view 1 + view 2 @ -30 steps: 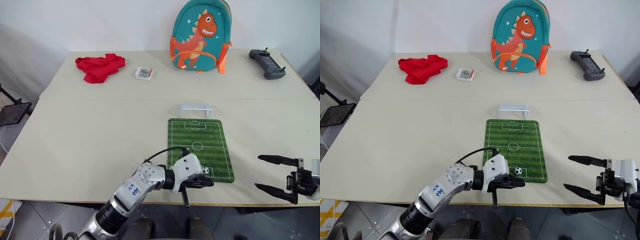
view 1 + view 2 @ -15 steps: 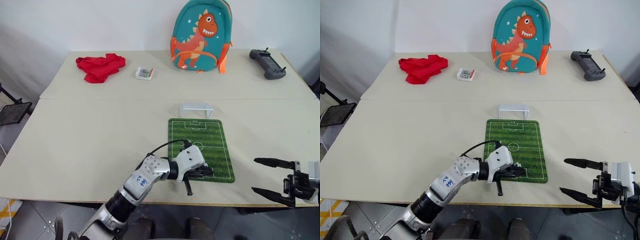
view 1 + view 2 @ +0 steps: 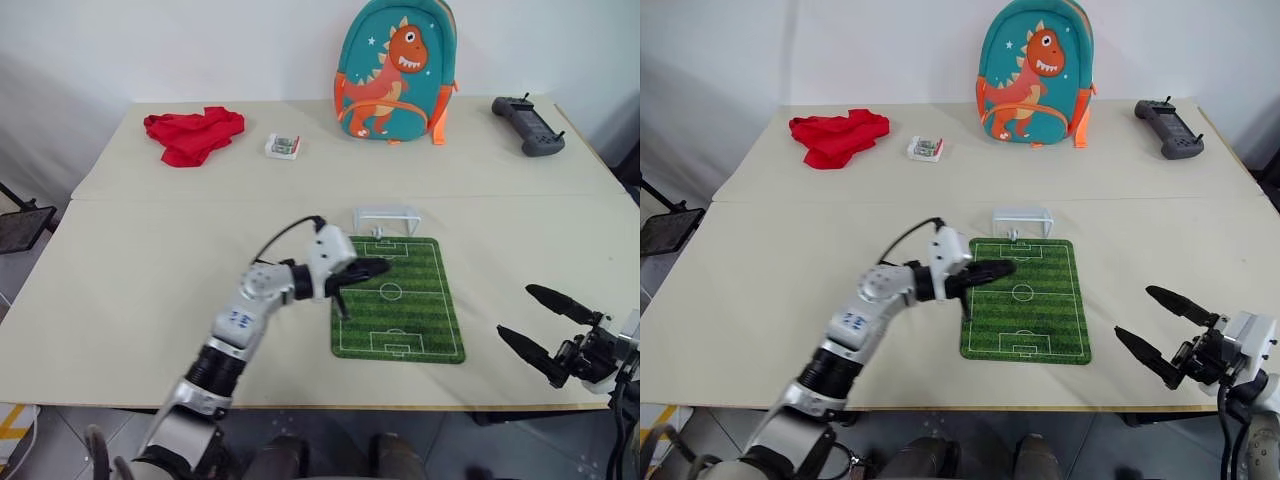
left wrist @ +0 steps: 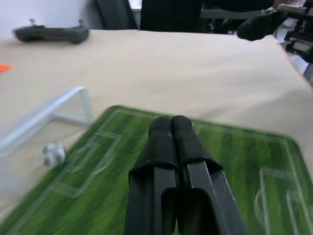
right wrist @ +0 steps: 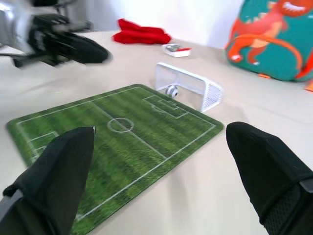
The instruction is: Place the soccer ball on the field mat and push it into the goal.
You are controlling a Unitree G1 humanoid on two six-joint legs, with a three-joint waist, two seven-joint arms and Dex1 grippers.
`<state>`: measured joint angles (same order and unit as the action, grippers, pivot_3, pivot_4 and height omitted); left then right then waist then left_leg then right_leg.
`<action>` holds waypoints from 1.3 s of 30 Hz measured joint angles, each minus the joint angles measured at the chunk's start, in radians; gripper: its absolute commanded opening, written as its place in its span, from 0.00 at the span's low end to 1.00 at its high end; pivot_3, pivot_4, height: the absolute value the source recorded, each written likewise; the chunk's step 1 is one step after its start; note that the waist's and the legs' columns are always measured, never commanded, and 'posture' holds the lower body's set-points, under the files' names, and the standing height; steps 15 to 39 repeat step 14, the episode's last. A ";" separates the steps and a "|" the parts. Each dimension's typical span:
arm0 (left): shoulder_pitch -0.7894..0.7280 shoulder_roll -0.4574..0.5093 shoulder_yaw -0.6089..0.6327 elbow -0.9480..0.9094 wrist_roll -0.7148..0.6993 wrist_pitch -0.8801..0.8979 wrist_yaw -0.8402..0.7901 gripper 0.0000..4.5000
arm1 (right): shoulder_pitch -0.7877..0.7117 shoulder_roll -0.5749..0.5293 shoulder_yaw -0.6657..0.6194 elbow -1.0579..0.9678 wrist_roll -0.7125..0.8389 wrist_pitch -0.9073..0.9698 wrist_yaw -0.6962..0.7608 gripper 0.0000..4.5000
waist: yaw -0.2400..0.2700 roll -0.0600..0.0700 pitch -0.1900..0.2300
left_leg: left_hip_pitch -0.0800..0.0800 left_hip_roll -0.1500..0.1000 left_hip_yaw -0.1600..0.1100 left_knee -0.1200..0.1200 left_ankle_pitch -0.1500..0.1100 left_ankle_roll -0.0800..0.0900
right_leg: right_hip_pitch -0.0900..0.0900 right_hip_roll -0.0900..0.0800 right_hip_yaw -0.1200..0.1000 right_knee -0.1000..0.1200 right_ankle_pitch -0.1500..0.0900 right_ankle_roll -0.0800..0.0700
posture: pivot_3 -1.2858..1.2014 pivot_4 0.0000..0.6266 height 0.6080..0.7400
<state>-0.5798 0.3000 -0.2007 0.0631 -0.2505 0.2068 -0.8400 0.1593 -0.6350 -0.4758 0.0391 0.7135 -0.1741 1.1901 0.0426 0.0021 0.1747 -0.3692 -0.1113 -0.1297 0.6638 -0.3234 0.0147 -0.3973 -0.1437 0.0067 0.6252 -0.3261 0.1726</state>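
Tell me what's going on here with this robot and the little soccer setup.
A humanoid robot is playing tabletop soccer. Its left end effector, fingers shut and holding nothing, hovers over the field mat pointing right, with the goal off to its left at the mat's far end. The soccer ball sits in the goal mouth, so the shot looks made. The right end effector waits open off the mat's right side. A dinosaur backpack, red cloth and controller lie farther back.
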 measured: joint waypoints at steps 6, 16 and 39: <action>0.095 0.251 0.216 -0.008 -0.102 -0.024 -0.159 0.01 | -0.076 0.028 -0.001 0.027 -0.013 -0.012 -0.027 1.00 | -0.020 0.001 -0.001 | 0.001 0.000 -0.001 -0.001 0.000 0.000 | 0.000 0.000 -0.001 0.000 0.000 0.000 | 0.52 0.24 1.00; 0.394 0.340 0.426 -0.085 -0.134 -0.065 -0.120 0.01 | -0.140 0.041 0.000 0.115 -0.045 -0.053 -0.006 1.00 | -0.022 0.001 -0.001 | 0.001 0.001 -0.002 -0.002 -0.001 0.000 | 0.000 0.000 0.000 0.000 0.000 -0.001 | 0.52 0.24 1.00; 0.394 0.340 0.426 -0.085 -0.134 -0.065 -0.120 0.01 | -0.140 0.041 0.000 0.115 -0.045 -0.053 -0.006 1.00 | -0.022 0.001 -0.001 | 0.001 0.001 -0.002 -0.002 -0.001 0.000 | 0.000 0.000 0.000 0.000 0.000 -0.001 | 0.52 0.24 1.00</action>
